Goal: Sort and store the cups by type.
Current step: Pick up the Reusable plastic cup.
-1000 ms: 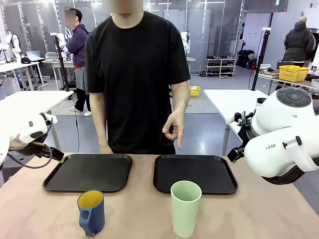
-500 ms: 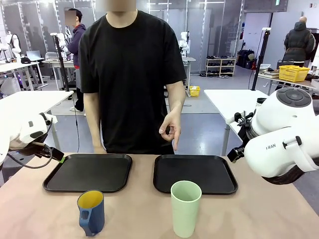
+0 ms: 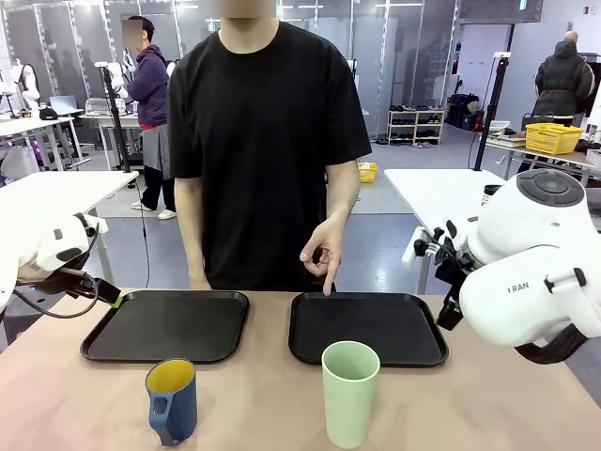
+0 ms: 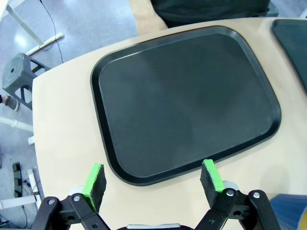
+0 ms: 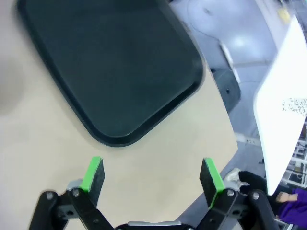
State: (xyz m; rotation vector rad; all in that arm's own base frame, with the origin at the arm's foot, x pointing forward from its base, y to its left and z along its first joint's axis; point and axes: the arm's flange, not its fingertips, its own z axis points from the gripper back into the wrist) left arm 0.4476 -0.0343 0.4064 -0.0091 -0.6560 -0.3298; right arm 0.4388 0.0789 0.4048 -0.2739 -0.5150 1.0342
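In the front view 2 cups stand upright on the tan counter (image 3: pixel 263 404) in the lower part of the frame, well apart from each other; the tumbler (image 3: pixel 350 393), lower centre, is tall, pale green, smooth and handleless, widening slightly to an open rim; the mug (image 3: pixel 172 399), lower left, is shorter, dark blue outside and yellow inside, its handle turned toward the camera. Behind them lie 2 black trays side by side, the left tray (image 3: pixel 167 325) behind the mug and the right tray (image 3: pixel 366 327) behind the tumbler. A person's hand (image 3: pixel 324 254) points its index finger down at the right tray's far rim; contact cannot be told. The left claw (image 4: pixel 152 173) is spread wide over the near edge of the left tray, holding nothing; the right claw (image 5: pixel 151 168) is likewise spread over bare counter beside a tray corner.
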